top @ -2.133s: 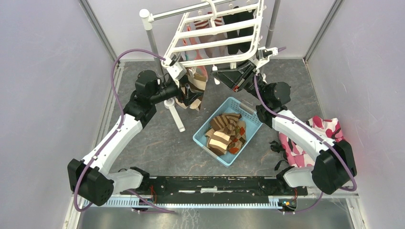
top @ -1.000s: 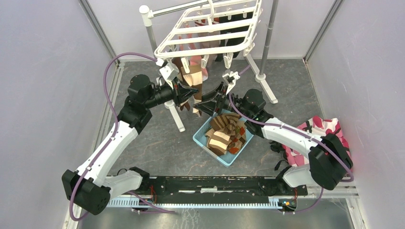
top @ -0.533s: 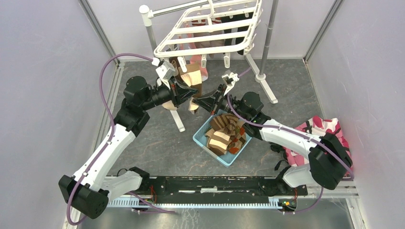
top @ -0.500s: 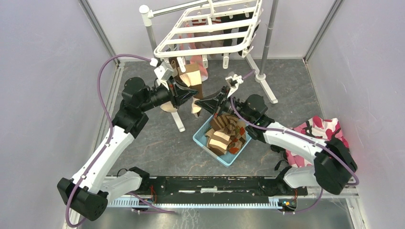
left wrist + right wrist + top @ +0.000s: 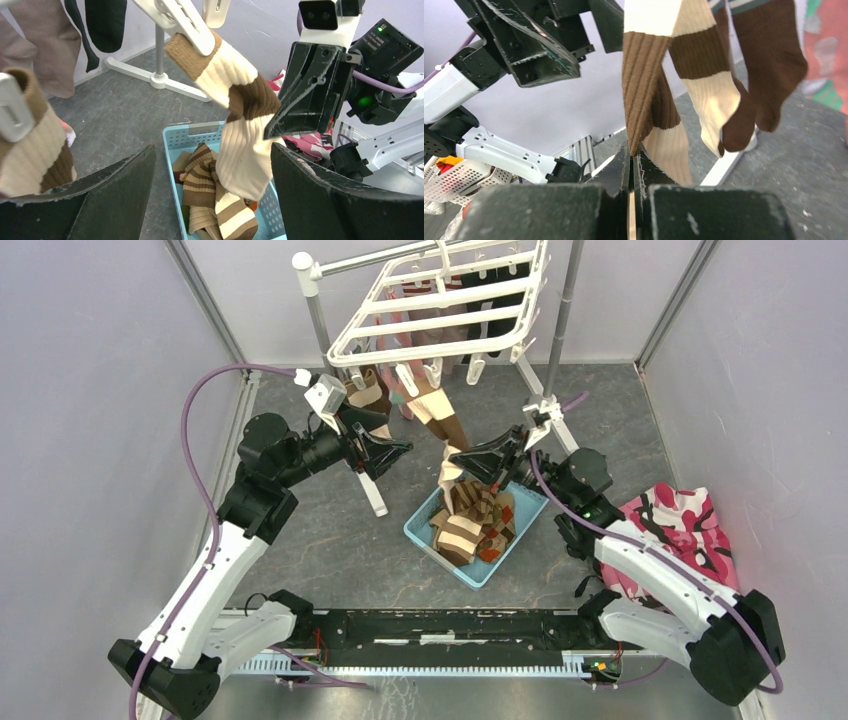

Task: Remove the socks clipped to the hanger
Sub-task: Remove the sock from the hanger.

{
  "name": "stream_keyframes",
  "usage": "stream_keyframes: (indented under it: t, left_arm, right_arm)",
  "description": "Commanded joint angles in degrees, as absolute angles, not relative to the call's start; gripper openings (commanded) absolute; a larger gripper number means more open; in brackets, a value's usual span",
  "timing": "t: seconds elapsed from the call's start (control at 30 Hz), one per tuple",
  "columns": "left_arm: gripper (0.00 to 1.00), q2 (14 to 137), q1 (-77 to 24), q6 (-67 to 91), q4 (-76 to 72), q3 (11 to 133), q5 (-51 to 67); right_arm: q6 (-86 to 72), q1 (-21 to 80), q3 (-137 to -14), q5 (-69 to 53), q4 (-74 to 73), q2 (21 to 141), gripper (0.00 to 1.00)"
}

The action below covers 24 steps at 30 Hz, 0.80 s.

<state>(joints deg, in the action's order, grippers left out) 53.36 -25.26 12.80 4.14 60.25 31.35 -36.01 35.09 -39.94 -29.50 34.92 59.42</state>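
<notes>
The white hanger (image 5: 440,302) hangs at the back with several socks still clipped under it. A brown-and-cream striped sock (image 5: 443,430) slants down from one white clip (image 5: 186,26) towards the right. My right gripper (image 5: 457,462) is shut on its lower part, the ribbed brown fabric pinched between the jaws (image 5: 631,152). My left gripper (image 5: 392,452) stands open just left of that sock with nothing between its fingers (image 5: 212,200). Another striped sock (image 5: 30,155) hangs clipped at the left of the left wrist view.
A light blue basket (image 5: 440,558) holding several striped socks sits on the floor below the grippers. The grey pole stand's white foot (image 5: 372,495) runs beside the left gripper. A pink camouflage cloth heap (image 5: 685,525) lies at the right. Walls close in on both sides.
</notes>
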Motion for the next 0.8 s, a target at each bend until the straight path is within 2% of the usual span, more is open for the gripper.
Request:
stream_keyframes:
  t: [0.0,0.3,0.5,0.77]
  left_arm:
    - [0.9,52.32,-25.32,11.66,4.35,61.01,30.82]
    - [0.89,52.12,-25.36,4.27,6.48,64.43,30.28]
    - [0.87,51.51,-25.39,4.8,7.39,64.63,35.74]
    - [0.83,51.7,-25.45,5.36,9.31,63.39,39.61]
  right_arm:
    - [-39.31,30.12,-39.81,-33.73,32.34,54.66,0.0]
    - [-40.64,22.53,-45.69,-38.35,25.95,50.07,0.0]
    - [-41.59,16.43,-50.24,-41.37,22.69,49.24,0.0]
    - [-56.79,7.26,-45.53,-44.28,35.57,52.13,0.0]
